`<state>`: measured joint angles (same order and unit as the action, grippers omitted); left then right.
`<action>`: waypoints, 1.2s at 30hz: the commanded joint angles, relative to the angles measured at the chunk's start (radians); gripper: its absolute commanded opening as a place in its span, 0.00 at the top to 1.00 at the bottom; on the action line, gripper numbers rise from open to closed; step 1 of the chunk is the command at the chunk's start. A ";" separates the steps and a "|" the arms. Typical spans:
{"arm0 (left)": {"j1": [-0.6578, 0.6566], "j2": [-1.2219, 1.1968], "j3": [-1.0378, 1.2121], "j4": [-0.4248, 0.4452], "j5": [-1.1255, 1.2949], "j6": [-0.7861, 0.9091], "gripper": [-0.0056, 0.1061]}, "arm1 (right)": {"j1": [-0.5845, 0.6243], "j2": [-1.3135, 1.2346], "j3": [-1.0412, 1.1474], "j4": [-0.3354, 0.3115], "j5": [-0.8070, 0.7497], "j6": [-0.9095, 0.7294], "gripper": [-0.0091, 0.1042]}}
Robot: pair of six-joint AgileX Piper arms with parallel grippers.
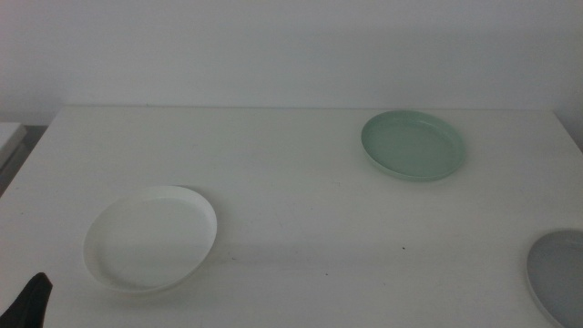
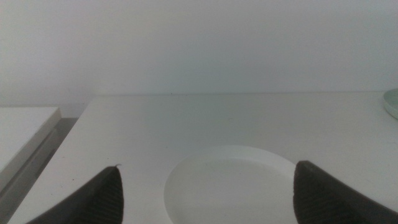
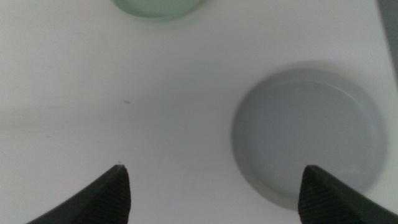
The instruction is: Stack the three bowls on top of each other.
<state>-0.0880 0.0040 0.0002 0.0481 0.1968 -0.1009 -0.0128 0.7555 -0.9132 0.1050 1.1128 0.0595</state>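
Observation:
The white bowl (image 1: 151, 239) sits at the table's front left. The pale mint green bowl (image 1: 414, 144) sits at the back right. The grey bowl (image 1: 557, 273) lies at the right front, cut off by the picture's edge. My left gripper (image 1: 29, 301) shows only a dark tip at the bottom left corner, just in front of the white bowl. In the left wrist view the left gripper (image 2: 208, 165) is open and empty, with the white bowl (image 2: 230, 183) close ahead. My right gripper (image 3: 214, 167) is open and empty above the table beside the grey bowl (image 3: 311, 137). The green bowl's rim (image 3: 158, 7) lies farther off.
The white table (image 1: 291, 200) ends at a plain white wall behind. A lower white surface (image 2: 25, 127) stands beyond the table's left edge, with a dark gap between them. A small dark speck (image 1: 404, 247) marks the tabletop.

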 commanded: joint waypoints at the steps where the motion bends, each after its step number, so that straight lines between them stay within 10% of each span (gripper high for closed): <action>1: -0.003 -0.004 0.000 0.003 -0.014 -0.001 0.11 | 0.002 0.008 -0.011 -0.068 0.023 0.023 0.10; 9: -0.003 -0.004 0.000 0.003 -0.014 -0.001 0.11 | 0.000 0.173 -0.015 -0.204 0.069 0.089 0.10; 25: -0.003 -0.004 0.000 0.003 -0.014 -0.003 0.11 | -0.418 0.658 -0.015 -0.105 -0.232 -0.158 0.17; 36: -0.003 -0.004 0.000 0.003 -0.014 -0.003 0.11 | -0.426 0.869 -0.020 -0.289 -0.301 -0.149 0.34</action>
<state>-0.0880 0.0040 0.0002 0.0481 0.1968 -0.1009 -0.4292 1.6076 -0.9213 -0.1476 0.8245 -0.0901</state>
